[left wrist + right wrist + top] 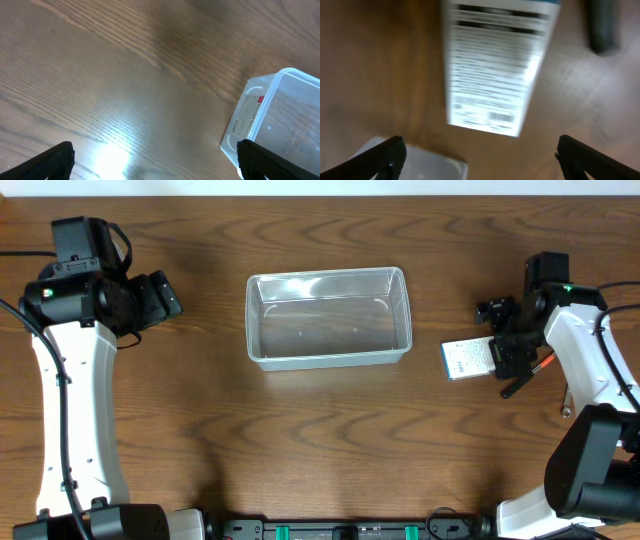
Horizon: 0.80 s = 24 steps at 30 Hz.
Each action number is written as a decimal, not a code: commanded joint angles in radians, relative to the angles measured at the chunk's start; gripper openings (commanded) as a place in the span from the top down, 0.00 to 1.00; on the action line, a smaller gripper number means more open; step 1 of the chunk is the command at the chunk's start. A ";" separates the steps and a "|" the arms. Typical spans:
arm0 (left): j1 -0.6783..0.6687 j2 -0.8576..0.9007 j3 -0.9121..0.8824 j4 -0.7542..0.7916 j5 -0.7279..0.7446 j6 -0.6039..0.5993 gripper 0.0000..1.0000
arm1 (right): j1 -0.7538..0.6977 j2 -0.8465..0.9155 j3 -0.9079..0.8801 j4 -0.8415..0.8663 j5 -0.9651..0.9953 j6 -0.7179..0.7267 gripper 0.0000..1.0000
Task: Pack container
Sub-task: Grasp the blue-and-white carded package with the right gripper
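The clear plastic container point(328, 317) sits in the middle of the table with nothing inside. Its corner shows in the left wrist view point(272, 122) and in the right wrist view point(427, 162). A small blue-and-white box point(466, 359) lies flat to the container's right; the right wrist view shows its printed face point(495, 65). My right gripper point(512, 358) is open and hovers over the box's right end, its fingers wide apart point(480, 159). My left gripper point(160, 298) is open and empty, left of the container, above bare wood point(155, 162).
A tool with a red-and-black handle point(530, 373) lies just right of the box, under the right gripper. A dark cylindrical object point(602, 27) shows beside the box in the right wrist view. A small metal piece point(565, 402) lies near the right arm.
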 commanded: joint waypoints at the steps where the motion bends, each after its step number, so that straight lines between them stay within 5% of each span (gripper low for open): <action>1: -0.002 0.002 -0.003 -0.008 -0.005 -0.010 0.03 | 0.008 0.008 0.011 -0.052 0.073 0.183 0.03; 8: -0.002 0.002 -0.003 -0.009 -0.005 -0.010 0.03 | 0.008 0.046 0.011 -0.037 0.105 0.206 0.02; 16: -0.002 0.002 -0.003 -0.010 -0.005 -0.010 0.03 | 0.008 0.093 0.012 0.107 0.137 -0.009 0.01; 24: -0.002 0.002 -0.003 -0.010 -0.005 -0.010 0.03 | 0.010 0.153 0.012 0.113 0.171 -0.025 0.01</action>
